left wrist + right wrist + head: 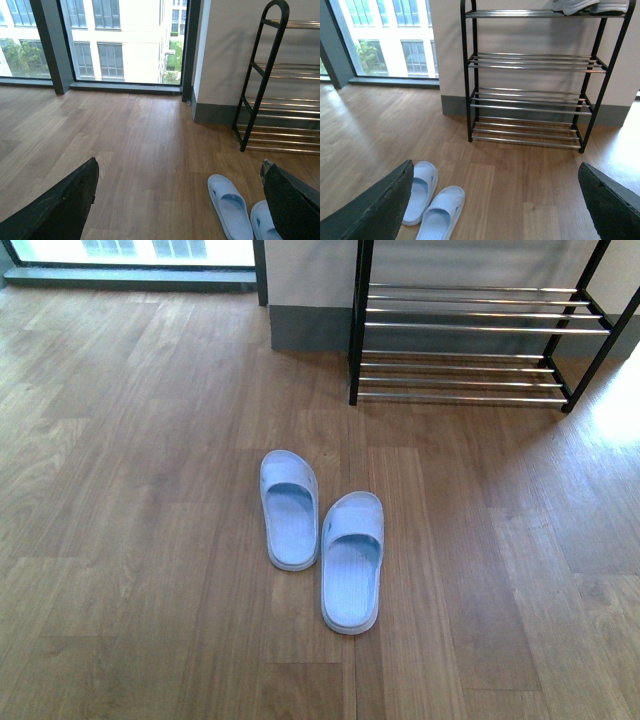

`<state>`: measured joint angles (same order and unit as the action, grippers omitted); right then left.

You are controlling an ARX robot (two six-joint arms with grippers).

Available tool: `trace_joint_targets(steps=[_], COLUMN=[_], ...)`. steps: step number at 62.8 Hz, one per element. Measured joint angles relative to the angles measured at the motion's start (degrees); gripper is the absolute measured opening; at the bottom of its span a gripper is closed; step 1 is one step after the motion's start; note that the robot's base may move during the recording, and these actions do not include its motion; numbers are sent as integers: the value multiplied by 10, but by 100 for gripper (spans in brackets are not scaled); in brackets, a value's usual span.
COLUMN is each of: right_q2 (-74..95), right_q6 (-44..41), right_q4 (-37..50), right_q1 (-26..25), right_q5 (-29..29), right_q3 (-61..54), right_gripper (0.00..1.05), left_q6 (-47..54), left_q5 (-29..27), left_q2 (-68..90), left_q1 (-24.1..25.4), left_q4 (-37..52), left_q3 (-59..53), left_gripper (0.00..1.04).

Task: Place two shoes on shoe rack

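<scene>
Jaws wide apart, empty: left gripper (180,169), right gripper (495,169). Two pale-blue slides (351,560) on floor (120,490) look light, soft, bendy; pinch across strap. Shoe rack (460,340) beyond.

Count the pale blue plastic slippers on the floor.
2. The left slipper lies nearer the black metal shoe rack; the right slipper beside it, closer to the camera.

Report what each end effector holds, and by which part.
Nothing. The left end effector and right end effector are open, empty; blue slippers lie on the floor.
</scene>
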<state>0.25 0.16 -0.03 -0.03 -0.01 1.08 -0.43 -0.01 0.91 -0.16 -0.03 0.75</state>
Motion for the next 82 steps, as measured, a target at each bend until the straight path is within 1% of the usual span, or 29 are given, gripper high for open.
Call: trace_joint_targets(steps=[80,81,82], right_q2=[0,2,5], right_q6=[0,0,1], right_q4=[0,0,0], right_q1=[0,4,12], right_q5=[0,14,40], right_q3=[0,0,1], right_gripper=[95,95,95], left_q6=[0,0,0], left_q5=[0,0,0], left_q2=[0,0,0], left_q1=[0,0,0], left_q4=[0,0,0], left_q3=[0,0,0], left_gripper=[95,95,95])
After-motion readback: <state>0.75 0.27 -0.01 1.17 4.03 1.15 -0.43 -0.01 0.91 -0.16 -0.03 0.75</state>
